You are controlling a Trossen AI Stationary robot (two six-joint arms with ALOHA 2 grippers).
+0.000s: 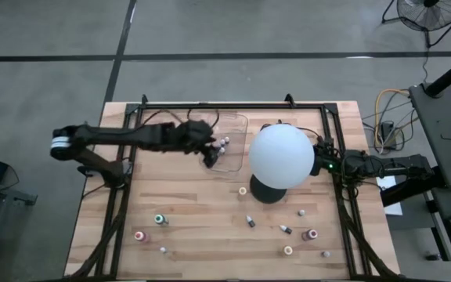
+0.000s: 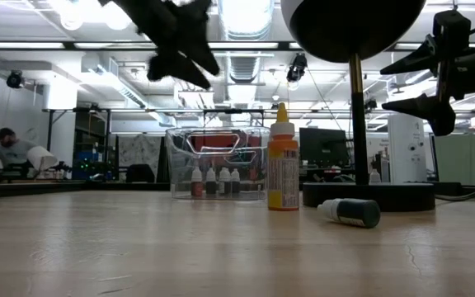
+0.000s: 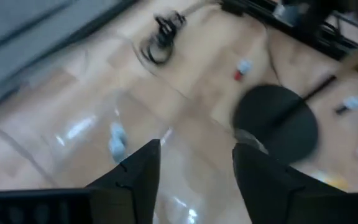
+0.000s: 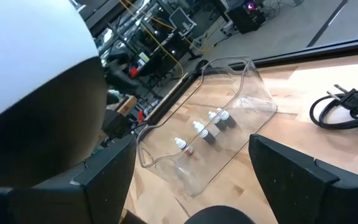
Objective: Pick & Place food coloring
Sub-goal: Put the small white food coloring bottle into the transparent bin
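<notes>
Several tiny food coloring bottles (image 4: 205, 132) stand upright on their bases inside the clear tray (image 1: 237, 125) at the table's far middle. More bottles lie scattered on the near half of the table: a yellow one (image 2: 283, 169) standing, a dark one (image 2: 350, 212) on its side, a green one (image 1: 160, 219) and a red one (image 1: 309, 234). My left gripper (image 3: 194, 168) hovers open above the tray's left part, nothing between its fingers. My right gripper (image 4: 191, 168) waits open at the right edge, behind the globe, pointing level toward the tray.
A big white globe (image 1: 280, 155) on a black round base (image 2: 368, 195) stands right of the tray, between it and my right arm. A black cable (image 4: 344, 107) lies on the table beyond the globe. A black frame (image 1: 233, 104) rims the table's far and side edges.
</notes>
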